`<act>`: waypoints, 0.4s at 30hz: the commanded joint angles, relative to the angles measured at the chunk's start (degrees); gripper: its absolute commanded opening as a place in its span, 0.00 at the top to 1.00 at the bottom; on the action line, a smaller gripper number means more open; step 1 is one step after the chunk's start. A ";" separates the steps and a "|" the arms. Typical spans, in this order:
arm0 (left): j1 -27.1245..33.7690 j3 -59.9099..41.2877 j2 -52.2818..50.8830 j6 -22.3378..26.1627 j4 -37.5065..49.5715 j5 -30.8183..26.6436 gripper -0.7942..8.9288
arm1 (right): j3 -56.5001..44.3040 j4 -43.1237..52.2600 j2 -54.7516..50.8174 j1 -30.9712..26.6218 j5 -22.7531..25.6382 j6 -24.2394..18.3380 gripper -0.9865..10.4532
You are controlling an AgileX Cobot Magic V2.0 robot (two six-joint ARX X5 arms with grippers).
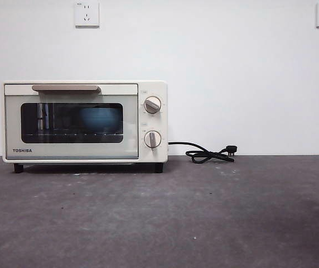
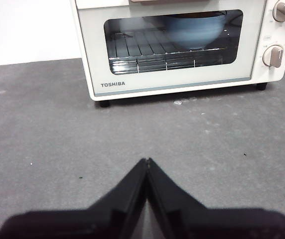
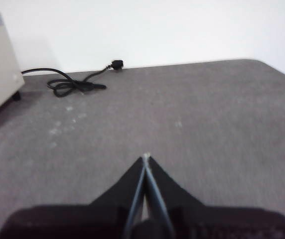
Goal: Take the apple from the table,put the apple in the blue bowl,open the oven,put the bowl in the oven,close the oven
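Left gripper (image 2: 147,160) jaws pressed together, over bare table (image 2: 43,139), facing the oven (image 2: 177,74). Right gripper (image 3: 146,157) likewise closed (cord (image 3: 72,85) well ahead). Oven door shut; blue bowl (image 1: 100,118) inside on rack. Apple probably in bowl, can't confirm.
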 commanded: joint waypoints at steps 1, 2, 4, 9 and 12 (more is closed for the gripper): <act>-0.07 -0.61 0.02 -0.22 0.33 -0.15 0.92 | -0.70 -2.91 -0.52 -0.11 1.79 0.68 0.91; -0.07 -0.61 0.04 -0.22 0.33 -0.15 0.92 | -0.70 -3.28 -0.46 -0.17 2.38 0.57 0.91; -0.07 -0.61 0.07 -0.22 0.33 -0.15 0.92 | -0.70 -3.21 -0.46 -0.22 2.67 -0.94 0.91; -0.07 -0.61 0.17 -0.22 0.33 -0.15 0.92 | -0.70 -3.23 -0.48 -0.22 2.67 -1.95 0.91; -0.07 -0.61 0.17 -0.22 0.33 -0.15 0.92 | -0.70 -2.99 -0.48 -0.22 2.27 -1.73 0.91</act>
